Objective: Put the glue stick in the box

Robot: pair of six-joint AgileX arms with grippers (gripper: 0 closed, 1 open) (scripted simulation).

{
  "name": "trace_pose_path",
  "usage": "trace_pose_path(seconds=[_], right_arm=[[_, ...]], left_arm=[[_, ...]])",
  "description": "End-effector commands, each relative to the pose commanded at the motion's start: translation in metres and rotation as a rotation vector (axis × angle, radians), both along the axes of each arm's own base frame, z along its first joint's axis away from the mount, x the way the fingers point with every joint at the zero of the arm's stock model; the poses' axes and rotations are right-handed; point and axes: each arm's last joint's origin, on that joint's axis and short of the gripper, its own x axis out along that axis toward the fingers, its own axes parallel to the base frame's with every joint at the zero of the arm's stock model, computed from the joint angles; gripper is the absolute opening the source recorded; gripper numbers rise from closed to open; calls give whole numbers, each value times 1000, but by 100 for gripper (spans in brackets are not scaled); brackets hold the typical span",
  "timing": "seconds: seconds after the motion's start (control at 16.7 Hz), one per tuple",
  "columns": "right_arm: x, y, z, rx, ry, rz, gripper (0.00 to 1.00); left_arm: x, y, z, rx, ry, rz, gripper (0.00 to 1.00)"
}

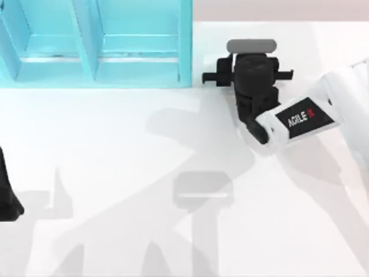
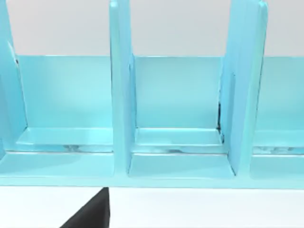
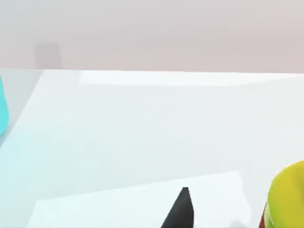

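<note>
While the right claw point(image 1: 248, 77) hangs just right of the big light-blue open box point(image 1: 185, 52), I cannot tell its grip; the yellow-bottomed glue stick point(image 3: 287, 194) shows close beside it. Left arm point(image 1: 8, 193) sits parked at the white tabletop's point(image 1: 115, 173) left edge.

The glue stick point(image 3: 287, 197) is cut off at the frame's edge; the box point(image 1: 184, 52) runs past the top view's edge.
</note>
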Motion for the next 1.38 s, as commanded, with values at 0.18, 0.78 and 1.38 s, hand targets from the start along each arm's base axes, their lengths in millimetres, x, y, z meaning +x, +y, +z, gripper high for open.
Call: trace_pose_path(seconds=[0.18, 0.78, 1.38], right_arm=[[0, 0, 0, 0, 0, 0, 10], [0, 1, 0, 1, 0, 1, 0], [5, -7, 91, 7, -5, -23, 0]], left_arm=[[0, 0, 0, 0, 0, 0, 100], [0, 0, 0, 0, 0, 0, 100], [0, 0, 0, 0, 0, 0, 100]])
